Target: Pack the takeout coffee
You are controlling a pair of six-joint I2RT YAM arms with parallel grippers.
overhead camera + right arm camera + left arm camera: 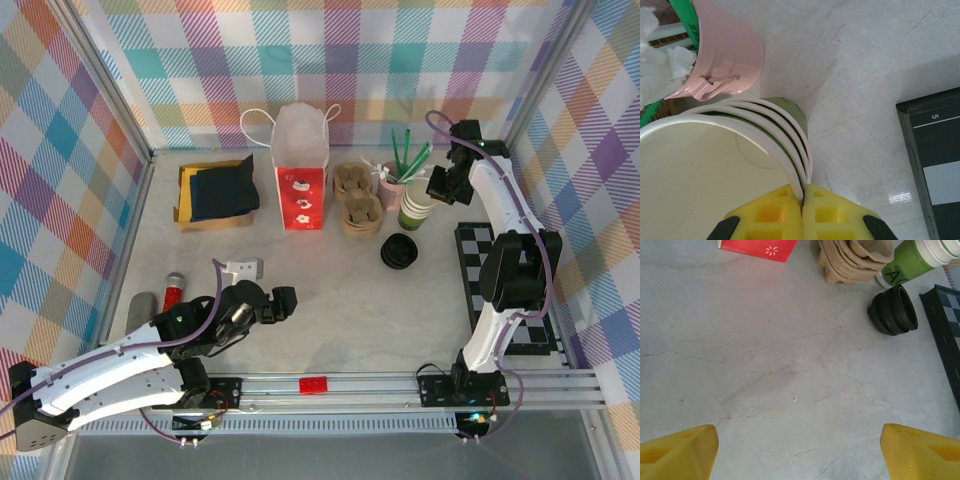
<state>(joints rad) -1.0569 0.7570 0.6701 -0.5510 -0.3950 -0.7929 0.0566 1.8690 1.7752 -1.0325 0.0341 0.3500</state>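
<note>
The right tool [802, 200] was pinched shut on the white rim of the top cup in the stack of green paper cups [790, 107]. The stack stood on the desk [330, 300] just beside the pink cup [735, 55] of straws. The left tool [800, 440] hung wide open over bare desk, holding nothing.

The task looked barely begun. No cup was separated, the black lids [894, 310] lay stacked near the cups, and the cardboard carriers [850, 260] and the red-and-white bag [300, 170] held nothing visible.

A dark "A" showed on a cup's side. A "5" marked the chequered mat [935, 150]. The bag bore white flowers, with no readable words.
</note>
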